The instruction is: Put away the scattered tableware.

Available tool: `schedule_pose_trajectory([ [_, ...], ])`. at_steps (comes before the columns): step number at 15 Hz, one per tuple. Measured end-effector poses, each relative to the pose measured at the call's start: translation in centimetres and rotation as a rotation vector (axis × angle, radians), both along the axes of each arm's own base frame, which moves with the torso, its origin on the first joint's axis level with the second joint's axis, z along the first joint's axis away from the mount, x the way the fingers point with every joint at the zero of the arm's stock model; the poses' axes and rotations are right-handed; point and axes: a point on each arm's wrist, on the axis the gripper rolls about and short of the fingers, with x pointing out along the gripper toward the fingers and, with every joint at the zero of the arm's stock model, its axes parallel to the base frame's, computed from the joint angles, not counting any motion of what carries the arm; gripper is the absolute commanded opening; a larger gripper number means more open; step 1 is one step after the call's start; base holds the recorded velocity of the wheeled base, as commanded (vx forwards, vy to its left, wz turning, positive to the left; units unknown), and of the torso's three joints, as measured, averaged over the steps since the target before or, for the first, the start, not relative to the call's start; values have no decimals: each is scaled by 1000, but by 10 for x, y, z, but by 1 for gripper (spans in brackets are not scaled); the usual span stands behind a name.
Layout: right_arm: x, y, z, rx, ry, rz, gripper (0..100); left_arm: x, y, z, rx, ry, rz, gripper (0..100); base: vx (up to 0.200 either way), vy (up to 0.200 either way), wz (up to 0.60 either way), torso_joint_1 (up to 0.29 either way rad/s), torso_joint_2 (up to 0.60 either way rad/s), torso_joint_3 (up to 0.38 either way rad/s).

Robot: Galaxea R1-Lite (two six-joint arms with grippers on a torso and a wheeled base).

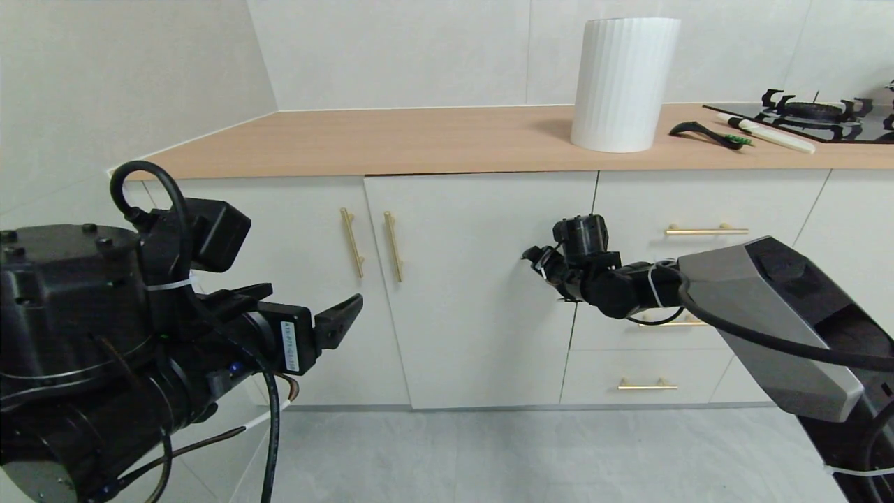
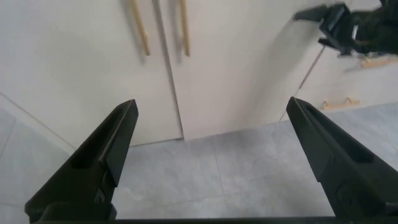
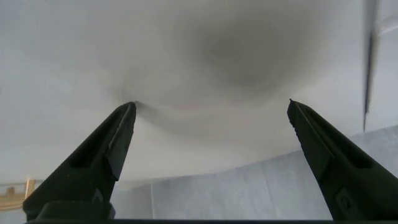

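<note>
Kitchen front, both arms held before the lower cabinets. Left gripper (image 2: 211,109): low, in front of the double cabinet doors (image 1: 482,293), its fingers spread wide with nothing between them. Two vertical gold handles (image 1: 394,246) sit on either side of the seam between the doors. Right gripper (image 3: 211,109): fingers likewise parted and empty, tips close against the right-hand door near its right edge; contact with the door cannot be determined. Drawers (image 1: 705,202) with horizontal gold handles lie to the right of the doors. Tableware: a black utensil (image 1: 702,133) and a white-handled utensil (image 1: 768,134) with a green part lie side by side near the right end of the counter (image 1: 419,140). They lie between a tall white ribbed container (image 1: 624,84) and the gas hob (image 1: 817,115). The white-handled one lies along the hob's front edge. The container stands upright toward the counter's front edge
</note>
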Motion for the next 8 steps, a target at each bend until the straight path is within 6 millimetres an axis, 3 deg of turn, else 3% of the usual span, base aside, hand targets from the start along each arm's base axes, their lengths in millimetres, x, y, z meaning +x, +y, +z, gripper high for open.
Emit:
schedule_pose_trajectory([
  [8,3,-6,4,9,-10,-24,100,2,-1,-2,5,8,-1,100,0,0,0,0,0,0],
])
